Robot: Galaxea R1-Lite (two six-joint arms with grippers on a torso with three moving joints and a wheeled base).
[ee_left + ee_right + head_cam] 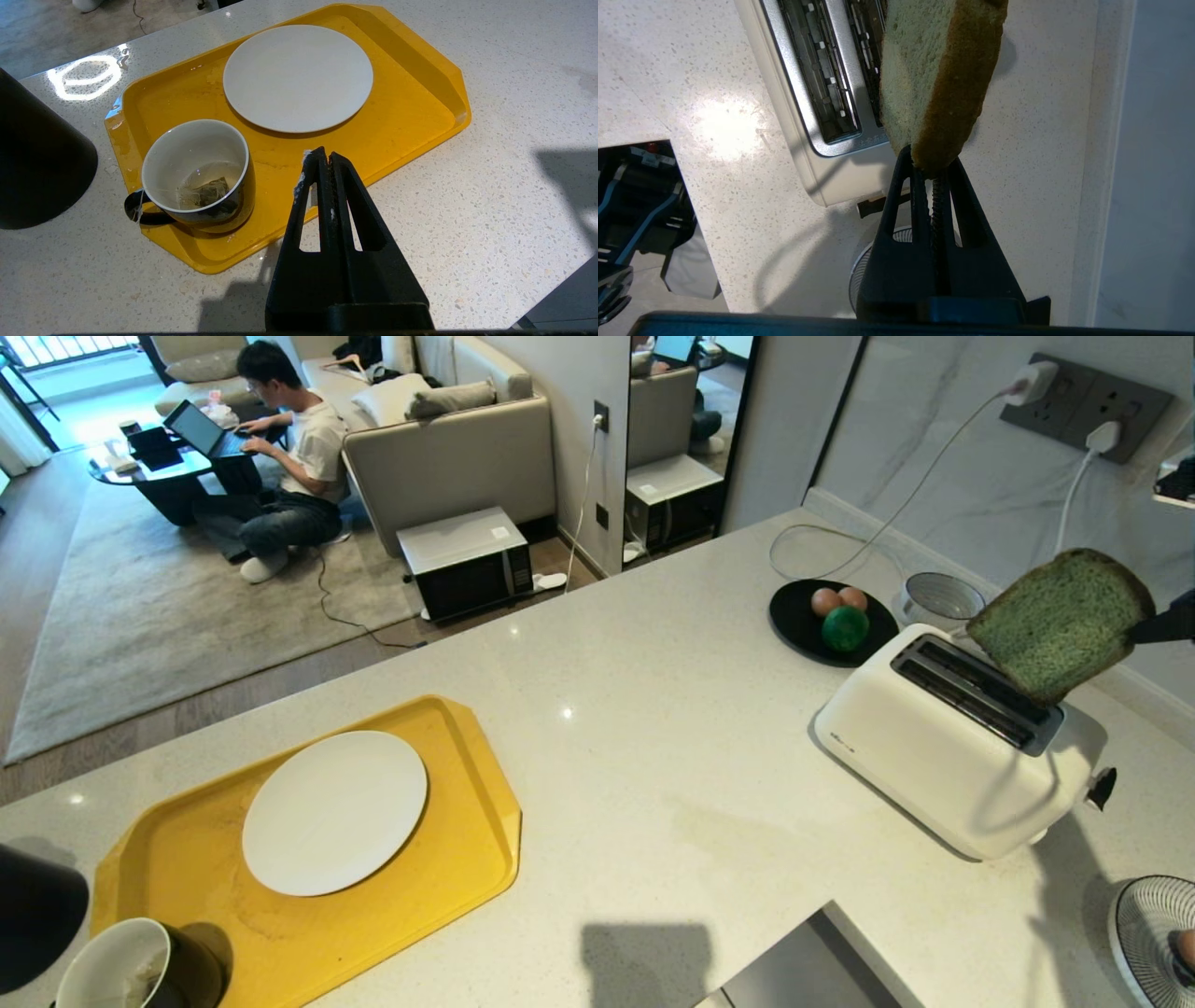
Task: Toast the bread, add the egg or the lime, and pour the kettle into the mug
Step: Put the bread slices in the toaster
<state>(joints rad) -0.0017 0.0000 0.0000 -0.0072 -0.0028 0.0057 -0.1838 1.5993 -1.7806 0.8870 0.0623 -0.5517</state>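
No legible text anywhere; small dark mark on the white two-slot toaster [943,775] front (7 o'clock corner) unreadable.

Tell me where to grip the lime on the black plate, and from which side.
Grip the lime across its widest middle, coming straight down from above. It is round and glossy, so a hold off its middle would likely slip. The two eggs sit close behind it on the black plate, and the toaster stands just beside, so set the fingers left and right of the lime, not front and back.
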